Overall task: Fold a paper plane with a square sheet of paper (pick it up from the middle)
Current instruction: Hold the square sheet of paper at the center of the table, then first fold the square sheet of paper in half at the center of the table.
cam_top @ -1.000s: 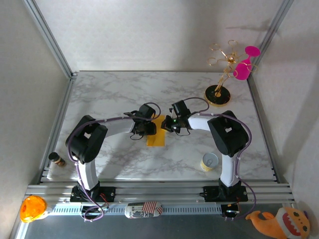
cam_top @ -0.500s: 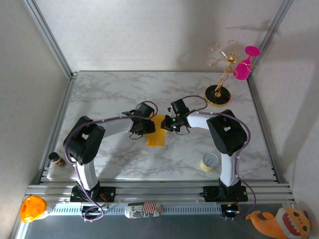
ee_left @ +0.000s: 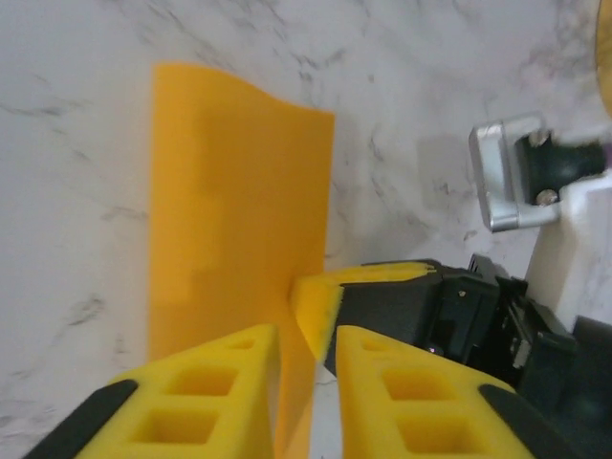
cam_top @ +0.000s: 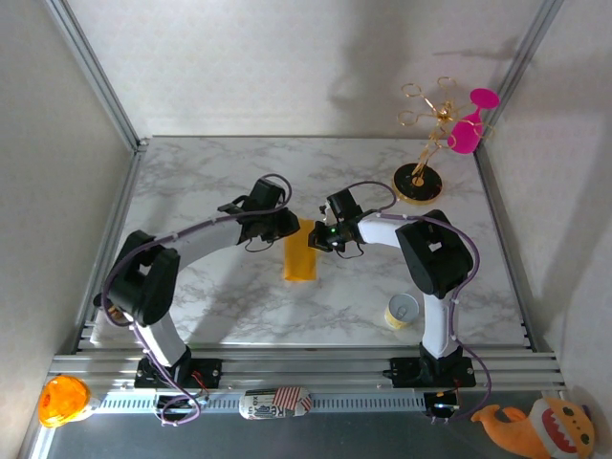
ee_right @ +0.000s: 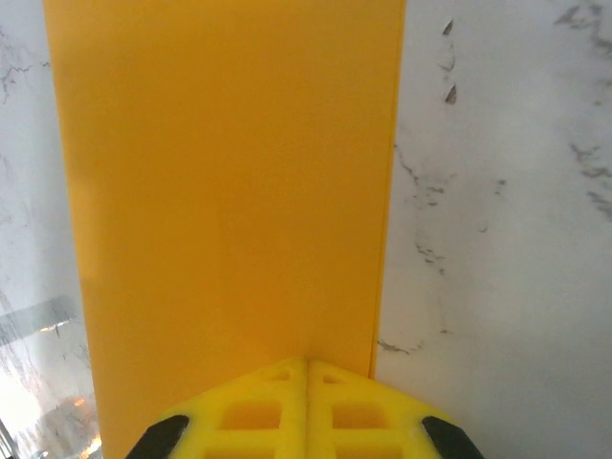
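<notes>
Two grippers are near the far end of the yellow-orange sheet of paper point(cam_top: 300, 256), which lies flat on the marble desk point(cam_top: 210, 182) as a long narrow strip, doubled along one long edge.

Since a second ago the left arm has stretched out. The left gripper point(ee_left: 308, 335) has risen off the sheet's left half and hangs above its far-left corner, so more of the strip is bare. Its fingers have also drawn closer. They now stand a narrow gap apart with a sliver of the sheet's edge between them, and I cannot tell whether they touch it.

The right gripper point(ee_right: 306, 368) has barely shifted. Its fingers are pressed together, tips at the sheet's right long edge, and I cannot make out whether any paper is caught between them.

From overhead, both gripper bodies cover the sheet's far end. The left elbow now hides most of a small dark jar well left of the sheet.

I count:
- one sheet
- two arms
- one tin can point(cam_top: 401, 311) to the near right of the sheet
- one gold stand point(cam_top: 418, 182) with a pink glass to its far right
- one orange toy point(cam_top: 61, 400)
- one plush point(cam_top: 545, 426)
</notes>
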